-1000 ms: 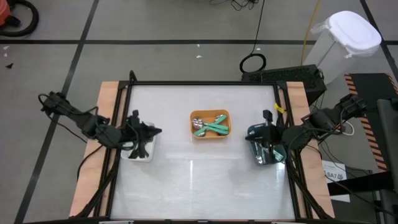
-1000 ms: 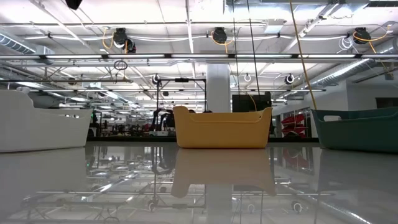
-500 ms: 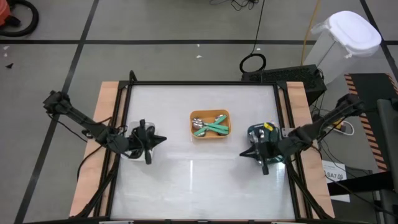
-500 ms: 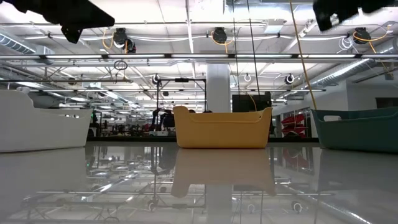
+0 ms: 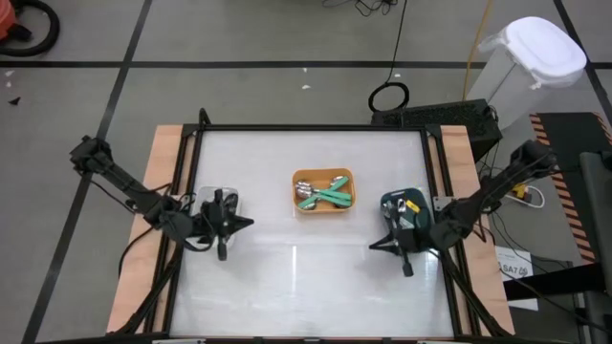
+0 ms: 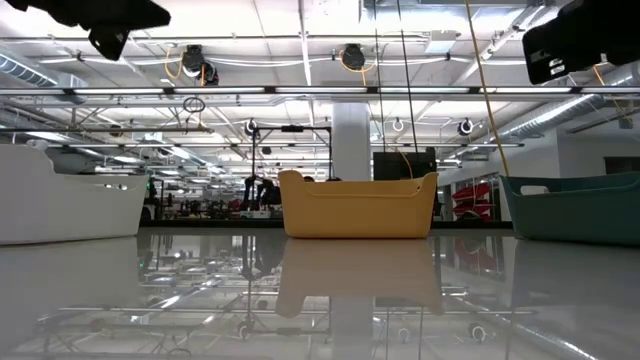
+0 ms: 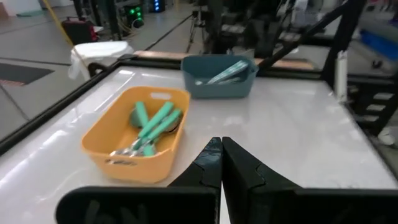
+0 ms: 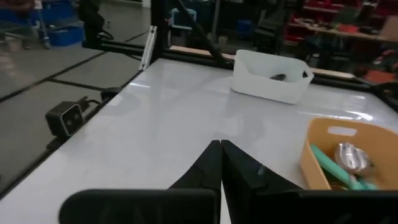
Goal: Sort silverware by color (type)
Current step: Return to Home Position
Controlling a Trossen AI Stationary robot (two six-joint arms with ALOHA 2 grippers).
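Teal-handled spoons with shiny heads (image 7: 152,126) lie in an orange bin (image 5: 322,204) at the table's middle. Pale utensils (image 7: 224,71) rest in a dark teal bin (image 7: 217,87) at the right. A white bin (image 8: 270,84) at the left holds something dark (image 8: 278,76). My left gripper (image 5: 249,223) hovers shut beside the white bin, pointing toward the table's middle. My right gripper (image 5: 373,246) hovers shut just in front of the teal bin (image 5: 397,203), pointing toward the left. Neither holds anything.
The three bins stand in a row across the table's middle: white (image 6: 65,205), orange (image 6: 358,205), teal (image 6: 575,208). The white tabletop (image 5: 306,287) lies bare toward the near edge, inside a black frame (image 5: 316,128). A white lidded can (image 5: 535,57) stands beyond the table.
Both arms have come down and turned slightly, the right one sinking farther. The left gripper is still by the white bin and the right by the teal bin, each shifting slightly toward the near edge. Both stayed shut.
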